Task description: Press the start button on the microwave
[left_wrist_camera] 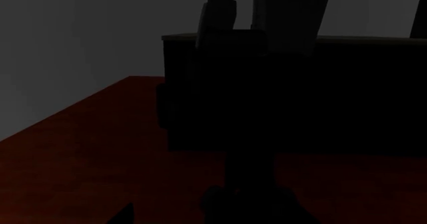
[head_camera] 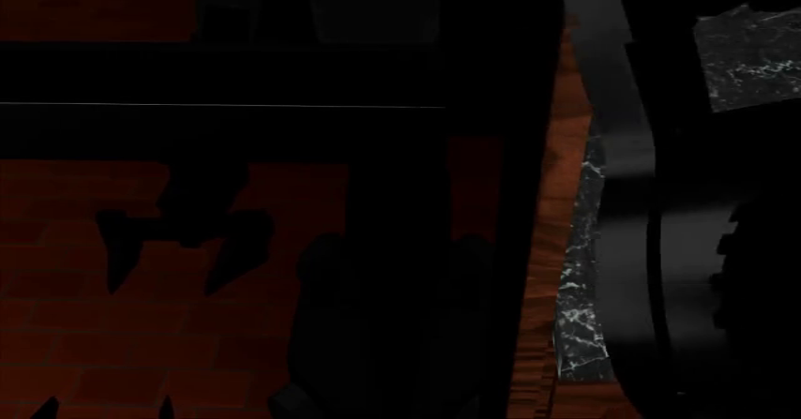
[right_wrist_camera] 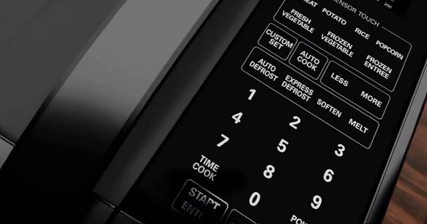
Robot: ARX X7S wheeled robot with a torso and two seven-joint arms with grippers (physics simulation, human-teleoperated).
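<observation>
An oven [head_camera: 250, 72] fills most of the head view as a glossy black face with red-brown reflections and one thin pale line. The right wrist view is close on the microwave's control panel [right_wrist_camera: 300, 108]. The START button [right_wrist_camera: 199, 204] sits at the panel's lower corner, below TIME COOK and beside the 0 key. A dark shade covers the end of its lower word, and my right gripper's fingers cannot be made out there. My right arm [head_camera: 626, 166] reaches forward at the right. My left gripper [head_camera: 182, 227] is a dark silhouette with its fingers spread, empty, low at the left.
A black white-veined marble slab [head_camera: 751, 53] shows at the right, behind the right arm, with a red-brown wooden strip [head_camera: 566, 138] beside it. The left wrist view is very dark and shows a dark boxy body [left_wrist_camera: 287, 98] over a red-brown surface [left_wrist_camera: 80, 154].
</observation>
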